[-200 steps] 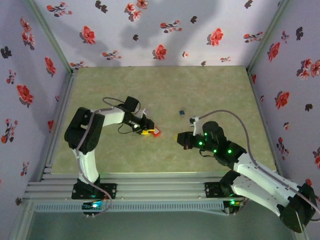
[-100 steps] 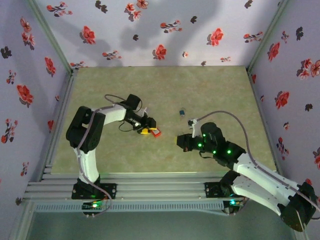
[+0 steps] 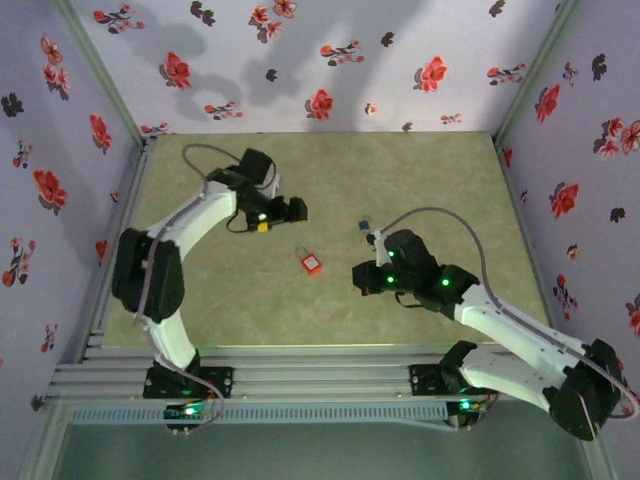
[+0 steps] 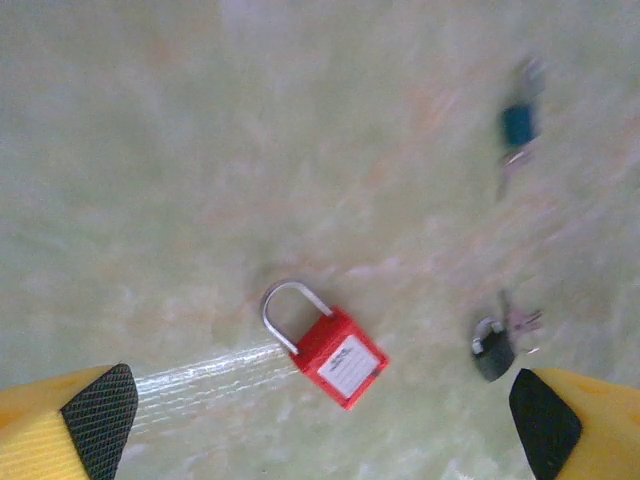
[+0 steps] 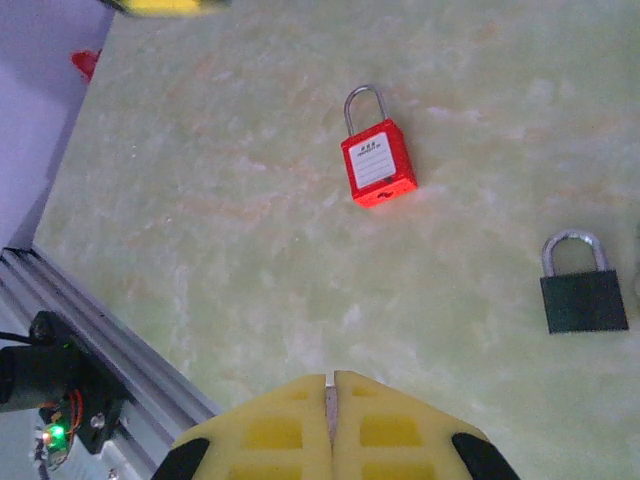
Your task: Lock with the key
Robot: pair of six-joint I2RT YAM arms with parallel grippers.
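The lock (image 4: 340, 358) lies flat and unheld on the table, just ahead of the left gripper (image 4: 322, 415), whose fingers are spread wide. That arm reaches far out, wrist angled down. The right gripper (image 5: 328, 385), pressed together and empty, hovers low with the lock ahead. The step in hand looks like passing the lock to the right gripper. A small blue padlock with its key in it lies farther ahead to the left gripper's right and calls for a fine pinch.
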